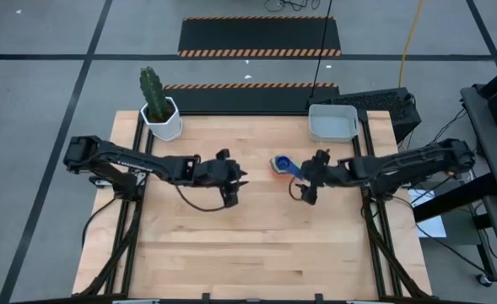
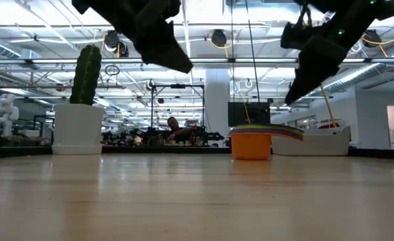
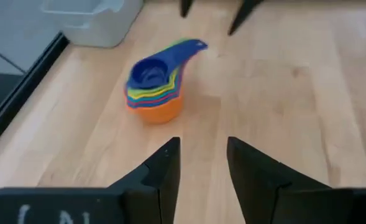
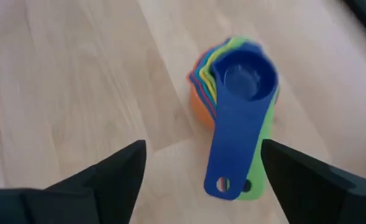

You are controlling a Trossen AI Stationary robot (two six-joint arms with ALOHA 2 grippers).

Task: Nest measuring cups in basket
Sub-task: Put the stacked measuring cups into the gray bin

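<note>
The measuring cups (image 1: 282, 164) are nested in one stack, dark blue cup on top and orange cup (image 3: 159, 111) at the bottom, standing on the table by the orange cup's base. Their handles (image 4: 232, 155) fan out toward my right gripper. My right gripper (image 4: 202, 147) is open and hangs above the handles' free ends, touching nothing. My left gripper (image 3: 202, 147) is open, raised to the left of the stack and pointing at it from a distance. The grey basket (image 1: 332, 122) stands at the table's far right, apart from the stack.
A white pot with a cactus (image 1: 159, 114) stands at the table's far left corner. Bare wood (image 1: 256, 245) spreads across the table's near half. In the low view both grippers (image 2: 183, 63) (image 2: 293, 94) hang well above the tabletop.
</note>
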